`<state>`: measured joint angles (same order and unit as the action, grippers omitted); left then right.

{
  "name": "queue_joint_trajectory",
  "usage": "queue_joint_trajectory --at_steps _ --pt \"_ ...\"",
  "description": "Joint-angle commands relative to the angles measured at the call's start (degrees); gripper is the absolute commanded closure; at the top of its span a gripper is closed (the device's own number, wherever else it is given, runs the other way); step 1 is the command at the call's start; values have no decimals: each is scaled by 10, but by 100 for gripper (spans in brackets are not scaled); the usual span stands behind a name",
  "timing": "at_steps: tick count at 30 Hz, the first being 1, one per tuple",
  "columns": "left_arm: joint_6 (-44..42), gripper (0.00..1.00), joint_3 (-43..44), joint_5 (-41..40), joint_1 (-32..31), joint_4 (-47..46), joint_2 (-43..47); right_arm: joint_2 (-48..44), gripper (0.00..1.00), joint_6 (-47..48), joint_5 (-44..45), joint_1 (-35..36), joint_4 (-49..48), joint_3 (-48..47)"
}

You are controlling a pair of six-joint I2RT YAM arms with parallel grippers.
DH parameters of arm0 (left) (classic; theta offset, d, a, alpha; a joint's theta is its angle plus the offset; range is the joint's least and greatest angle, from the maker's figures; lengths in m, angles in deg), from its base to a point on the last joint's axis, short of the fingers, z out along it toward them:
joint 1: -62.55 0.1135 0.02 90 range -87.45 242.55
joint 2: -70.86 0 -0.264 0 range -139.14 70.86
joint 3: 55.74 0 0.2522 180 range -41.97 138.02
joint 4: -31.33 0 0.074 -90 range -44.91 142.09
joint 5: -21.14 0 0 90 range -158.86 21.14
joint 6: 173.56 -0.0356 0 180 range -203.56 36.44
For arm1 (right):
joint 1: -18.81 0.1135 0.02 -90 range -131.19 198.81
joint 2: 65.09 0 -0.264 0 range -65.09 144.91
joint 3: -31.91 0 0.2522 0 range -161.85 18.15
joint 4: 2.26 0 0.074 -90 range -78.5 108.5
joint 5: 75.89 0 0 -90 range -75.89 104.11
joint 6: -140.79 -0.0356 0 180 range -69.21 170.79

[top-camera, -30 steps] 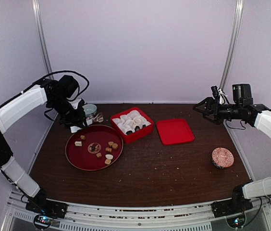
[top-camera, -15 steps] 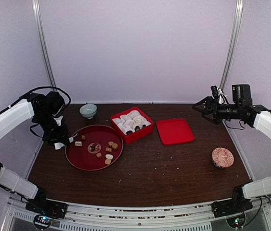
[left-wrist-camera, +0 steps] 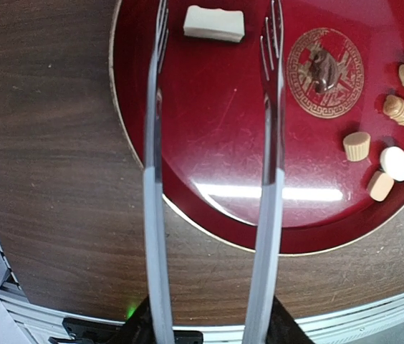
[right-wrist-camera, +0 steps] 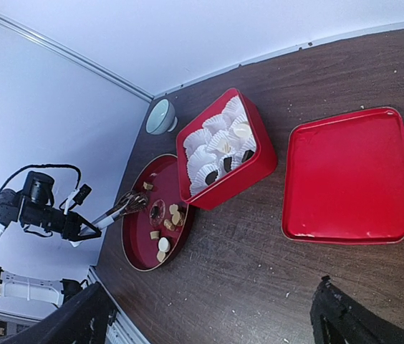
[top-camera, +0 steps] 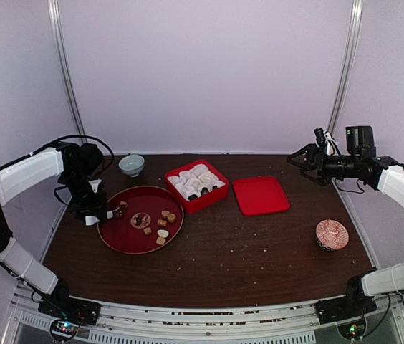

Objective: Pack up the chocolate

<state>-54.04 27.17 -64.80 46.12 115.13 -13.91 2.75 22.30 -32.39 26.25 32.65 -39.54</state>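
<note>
Several chocolate pieces (top-camera: pixel 162 218), tan, cream-white and dark, lie on a round red plate (top-camera: pixel 127 238) at the left. My left gripper (top-camera: pixel 93 213) is shut on metal tongs (left-wrist-camera: pixel 153 158), whose two arms stand apart over the plate's left part. Their forked tips flank a cream-white block (left-wrist-camera: pixel 214 23) without touching it. A dark piece (left-wrist-camera: pixel 324 63) sits on the plate's gold medallion. The red box (top-camera: pixel 210 198) behind the plate holds white paper cups, a few with chocolate in them. My right gripper (top-camera: pixel 299 159) hangs open and empty in the air at the far right.
The flat red lid (top-camera: pixel 261 195) lies right of the box. A pale green bowl (top-camera: pixel 131 164) stands at the back left, and a small pink patterned dish (top-camera: pixel 332 233) at the right. Crumbs dot the brown table.
My left arm swung from beside the green bowl out to the left, then forward, bringing the tongs' tips over the plate's left part. The right arm has not moved.
</note>
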Motion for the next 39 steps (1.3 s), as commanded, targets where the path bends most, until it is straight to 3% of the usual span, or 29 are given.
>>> queue_joint_trajectory --at_steps 1,16,25,31,39 --pt "-33 56 12 -6 5 -22 -17 -8 0 -2 -3 5 -12 3" --pt "-42 70 48 -3 5 4 -15 0 0 -15 -2 5 -27 0" --pt "-20 72 193 28 -18 24 -26 2 0 -6 -2 5 -17 2" --pt "-30 73 309 47 -63 11 -93 4 0 -5 -2 4 -13 -2" --pt "-56 72 401 75 -112 0 -187 -3 0 -2 5 5 -1 -2"
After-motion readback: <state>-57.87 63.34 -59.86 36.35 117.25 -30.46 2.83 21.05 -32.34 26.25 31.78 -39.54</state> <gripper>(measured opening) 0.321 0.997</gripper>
